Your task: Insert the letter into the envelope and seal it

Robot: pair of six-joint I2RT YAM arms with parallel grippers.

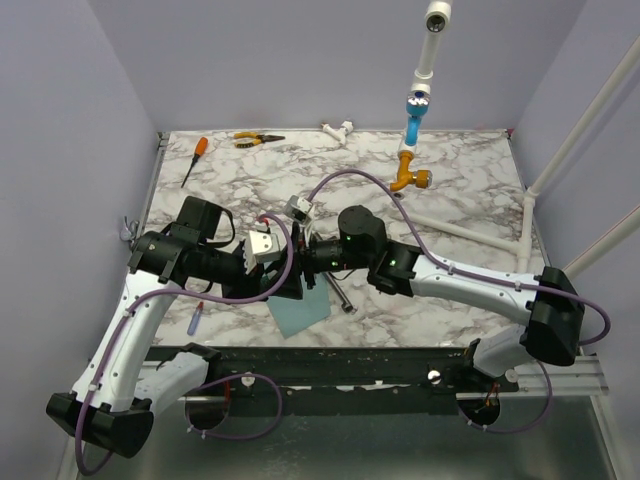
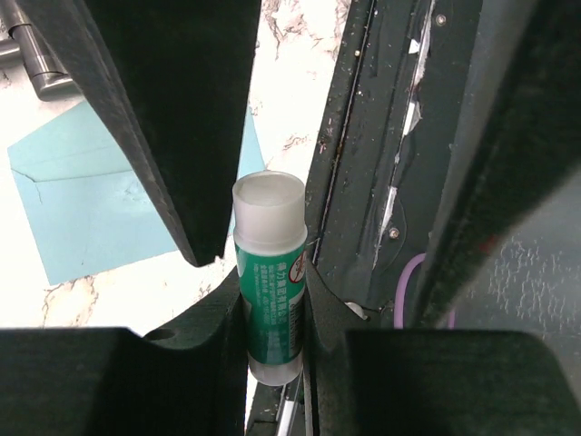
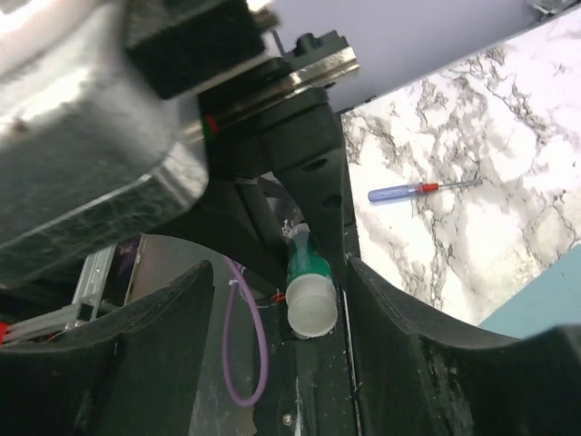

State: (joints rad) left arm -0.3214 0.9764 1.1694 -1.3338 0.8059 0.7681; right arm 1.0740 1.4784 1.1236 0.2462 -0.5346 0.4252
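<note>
— What sits closest to us?
— Our left pincer (image 2: 272,318) clamps a green glue stick (image 2: 270,277). The capped end points at our right pincer (image 3: 277,268), which stands wide around the cap without gripping it.
— And the envelope (image 2: 100,200)?
— It lies flat on the marble surface (image 1: 450,200) by the near edge, close to both pincers; farther off lies a blue-handled screwdriver (image 3: 408,191)

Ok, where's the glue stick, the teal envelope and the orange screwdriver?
glue stick (image 2: 270,300): left wrist view, on its green label.
envelope (image 2: 91,211): left wrist view, on its teal face.
orange screwdriver (image 1: 200,147): top external view, on its orange handle.
</note>
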